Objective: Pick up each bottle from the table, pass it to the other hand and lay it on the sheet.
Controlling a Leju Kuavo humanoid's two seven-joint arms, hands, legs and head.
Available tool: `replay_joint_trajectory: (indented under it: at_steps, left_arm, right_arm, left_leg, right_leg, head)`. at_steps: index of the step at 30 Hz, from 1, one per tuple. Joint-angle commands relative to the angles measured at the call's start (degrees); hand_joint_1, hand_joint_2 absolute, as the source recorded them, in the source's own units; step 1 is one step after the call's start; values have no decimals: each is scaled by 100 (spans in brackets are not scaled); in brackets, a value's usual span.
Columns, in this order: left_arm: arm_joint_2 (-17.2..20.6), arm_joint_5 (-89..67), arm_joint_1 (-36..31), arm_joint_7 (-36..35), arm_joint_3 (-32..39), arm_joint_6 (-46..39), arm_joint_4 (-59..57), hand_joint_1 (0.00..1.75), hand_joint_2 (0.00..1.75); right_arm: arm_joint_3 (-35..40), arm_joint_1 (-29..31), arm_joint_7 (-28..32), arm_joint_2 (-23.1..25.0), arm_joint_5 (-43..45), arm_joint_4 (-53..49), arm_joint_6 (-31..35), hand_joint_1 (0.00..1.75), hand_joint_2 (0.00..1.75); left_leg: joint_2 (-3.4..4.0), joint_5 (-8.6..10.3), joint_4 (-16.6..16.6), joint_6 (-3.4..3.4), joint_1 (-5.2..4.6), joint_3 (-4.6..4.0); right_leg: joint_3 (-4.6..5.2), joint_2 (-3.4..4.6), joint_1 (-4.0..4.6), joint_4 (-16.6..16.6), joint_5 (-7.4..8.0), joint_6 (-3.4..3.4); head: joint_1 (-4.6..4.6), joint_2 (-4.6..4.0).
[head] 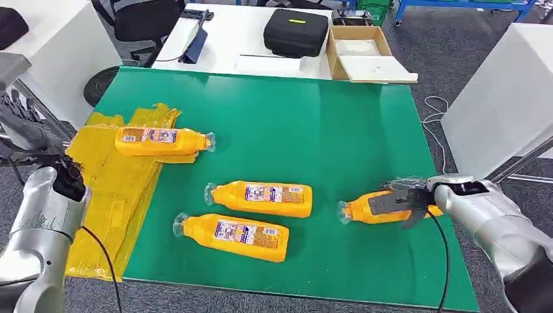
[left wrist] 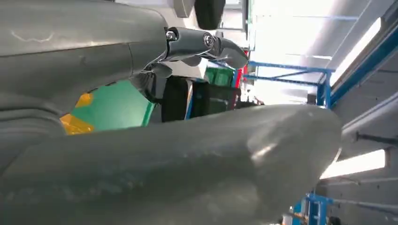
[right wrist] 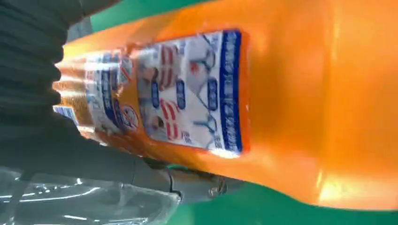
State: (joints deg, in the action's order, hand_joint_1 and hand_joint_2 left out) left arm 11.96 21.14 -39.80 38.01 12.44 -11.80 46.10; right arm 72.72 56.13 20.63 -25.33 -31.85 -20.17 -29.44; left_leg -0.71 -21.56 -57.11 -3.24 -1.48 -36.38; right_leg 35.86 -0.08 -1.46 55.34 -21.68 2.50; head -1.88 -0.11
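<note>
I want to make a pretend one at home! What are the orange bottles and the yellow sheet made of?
The orange bottles, like the one mid-table, look like glossy plastic: smooth, shiny highlights, clear caps, printed paper or film labels. The yellow sheet looks like thin plastic film, since it lies wrinkled and creased. The green table cover seems a smooth mat, material uncertain.

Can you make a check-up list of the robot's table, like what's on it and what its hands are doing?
Surface: green table, flat.
Job's things: four orange bottles; one lies on the yellow sheet, two on the green, one under the right hand.
Clutter: nothing seen on the green.
Hands: right hand open over a bottle; left hand raised, empty.
Cables: black ones along both arms.
Surroundings: black case, cardboard box behind.
</note>
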Motion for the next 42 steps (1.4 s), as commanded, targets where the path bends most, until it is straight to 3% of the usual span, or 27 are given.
replay_joint_trajectory:
  at_steps: [1,2,10,14,17,25,26,27,42]
  left_arm:
    - [-350,-42,-35,47,42,-149,-232,0,0]
    - [-364,-48,-36,53,39,-160,-233,0,0]
    - [-576,-137,-135,89,29,-245,-331,0,0]
    - [-573,-145,-187,93,55,-223,-403,0,0]
    - [-574,-185,-307,109,63,-214,-517,0,0]
    - [-735,-285,-624,151,31,-264,-843,0,0]
    - [-756,-297,-631,158,44,-284,-833,0,0]
    - [-766,-305,-620,166,59,-292,-802,0,0]
    - [-757,-303,-614,165,70,-288,-792,0,0]
  right_arm:
    - [210,140,-303,329,-65,633,106,0,175]
    - [211,153,-295,322,-67,631,95,0,175]
    - [252,197,-552,342,-160,774,19,0,175]
    - [255,203,-623,355,-181,808,8,0,175]
    - [254,246,-652,368,-199,832,-63,0,175]
    - [75,-46,-855,342,-85,884,131,0,175]
    - [42,-100,-904,362,-72,882,181,161,175]
    - [-12,-134,-919,380,-35,889,190,171,175]
    - [-21,-144,-894,363,-30,881,183,171,175]
  left_leg:
    - [-1,-2,2,17,3,13]
    - [2,-11,-2,40,13,30]
    - [-5,10,-2,5,2,6]
    - [-9,8,-10,30,13,16]
    - [-10,16,-8,13,7,6]
    - [-30,22,-7,12,10,10]
    - [-24,24,-6,-1,6,5]
    - [-26,22,-8,10,12,9]
    - [-22,22,-10,9,12,14]
  right_leg:
    - [-14,-5,2,-3,-3,-10]
    - [-35,-6,12,-6,-9,-25]
    - [-7,-9,3,-3,15,-17]
    - [-23,-12,13,-2,12,-29]
    - [-11,-10,7,0,19,-17]
    - [-21,-26,11,-6,20,-15]
    - [-12,-17,6,-6,24,-7]
    - [-20,-22,12,-8,22,-14]
    - [-26,-17,12,-14,24,-12]
  head:
    - [0,0]
    - [0,0]
    - [2,0]
    - [0,0]
    - [2,0]
    - [0,0]
    - [2,0]
    - [0,0]
    - [2,0]
